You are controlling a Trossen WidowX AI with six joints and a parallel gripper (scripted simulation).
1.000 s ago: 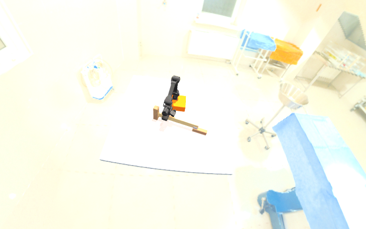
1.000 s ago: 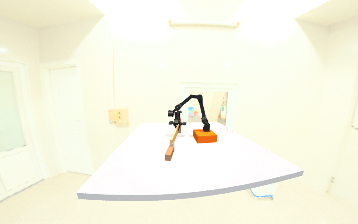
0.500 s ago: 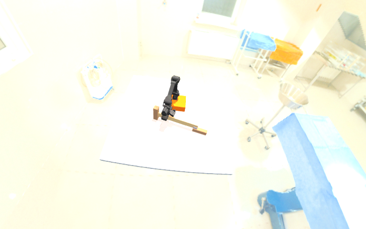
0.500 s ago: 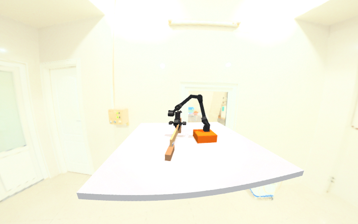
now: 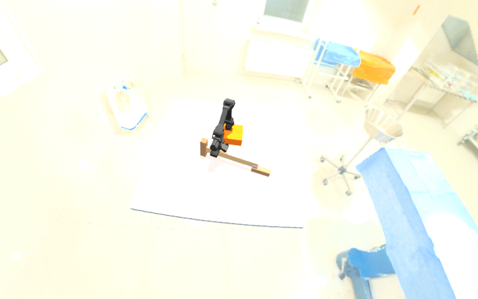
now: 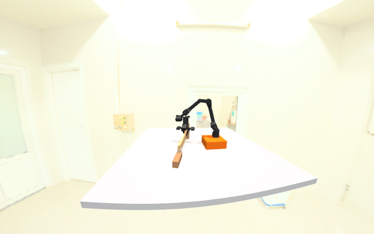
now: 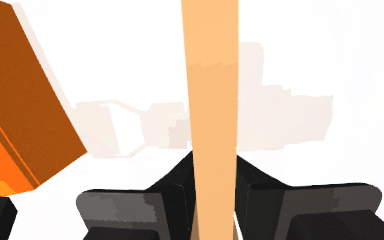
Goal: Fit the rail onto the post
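Observation:
The long pale wooden rail runs from the post to the low footboard block. Its far end sits at the small grey bracket. My gripper is shut on the rail near its post end, one finger on each side. The brown upright post stands just beyond the gripper. The rail's near end appears at or very close to the post's face and looks raised off the table. The pegs and holes are not visible, and a small gap cannot be ruled out.
The orange block under the arm's base is beside the rail. The white table has its front edge well away from the rail. Carts and a blue-draped bed are beyond the table.

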